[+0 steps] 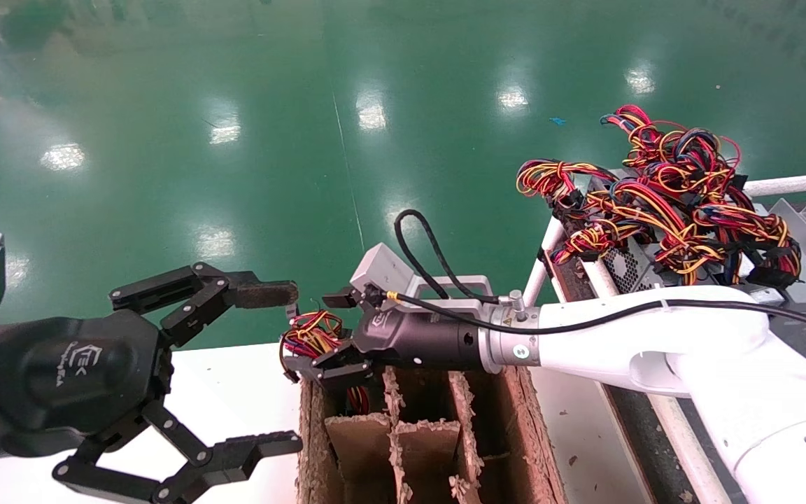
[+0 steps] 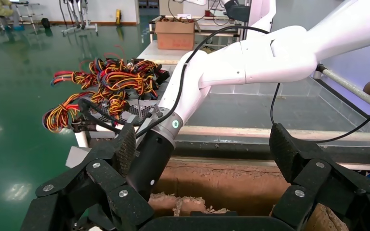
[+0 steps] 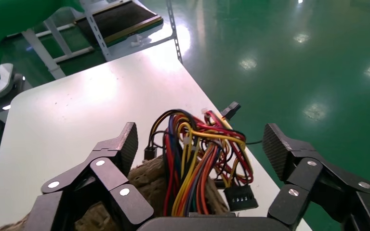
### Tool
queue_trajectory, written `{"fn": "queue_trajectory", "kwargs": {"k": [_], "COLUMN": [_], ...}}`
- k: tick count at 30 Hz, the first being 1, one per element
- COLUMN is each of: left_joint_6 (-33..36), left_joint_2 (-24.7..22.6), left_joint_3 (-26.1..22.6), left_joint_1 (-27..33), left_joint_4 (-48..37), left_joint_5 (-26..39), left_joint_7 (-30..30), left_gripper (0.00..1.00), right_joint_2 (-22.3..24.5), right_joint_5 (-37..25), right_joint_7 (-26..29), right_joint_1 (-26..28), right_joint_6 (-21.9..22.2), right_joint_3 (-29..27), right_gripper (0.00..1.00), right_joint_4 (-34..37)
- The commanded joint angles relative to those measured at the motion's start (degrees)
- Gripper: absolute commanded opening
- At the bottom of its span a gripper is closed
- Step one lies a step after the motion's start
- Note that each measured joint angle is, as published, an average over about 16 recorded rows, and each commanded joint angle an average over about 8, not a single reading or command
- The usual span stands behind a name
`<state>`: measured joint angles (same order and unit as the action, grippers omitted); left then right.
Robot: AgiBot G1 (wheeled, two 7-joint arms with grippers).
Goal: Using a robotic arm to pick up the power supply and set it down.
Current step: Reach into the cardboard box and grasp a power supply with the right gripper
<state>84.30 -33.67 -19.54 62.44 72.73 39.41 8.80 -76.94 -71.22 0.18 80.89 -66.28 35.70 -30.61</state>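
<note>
R: we're seeing right gripper (image 1: 319,353) hovering open over power supply (image 3: 200,163) wires at cardboard box (image 1: 515,427) corner | L: left gripper (image 1: 270,367) sitting open over white table (image 1: 235,392)

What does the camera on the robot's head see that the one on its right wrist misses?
Of the two, only the head view shows the big pile of grey boxes with tangled wires, the divided brown cardboard box and the idle black left gripper. Only the right wrist view shows the black connectors closely. Both show the red-yellow wire bundle between the right gripper's open fingers.
</note>
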Motion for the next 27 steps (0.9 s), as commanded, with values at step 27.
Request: {"fn": "queue_trajectory", "kwargs": {"k": [27], "left_joint_6": [-0.01], "left_joint_2": [0.01], "left_joint_3": [-0.03], "left_joint_1": [0.01], "left_joint_4": [0.00], "left_joint_5": [-0.02], "left_joint_7": [-0.01], "left_gripper": [1.00], "right_joint_2": [-0.40], "right_joint_5": [7.23], "right_joint_7": [-3.41], "right_joint_1": [1.39], "right_joint_6": [1.62], "right_joint_3": [8.13], "right_gripper": [0.00], "right_joint_4": [2.63]}}
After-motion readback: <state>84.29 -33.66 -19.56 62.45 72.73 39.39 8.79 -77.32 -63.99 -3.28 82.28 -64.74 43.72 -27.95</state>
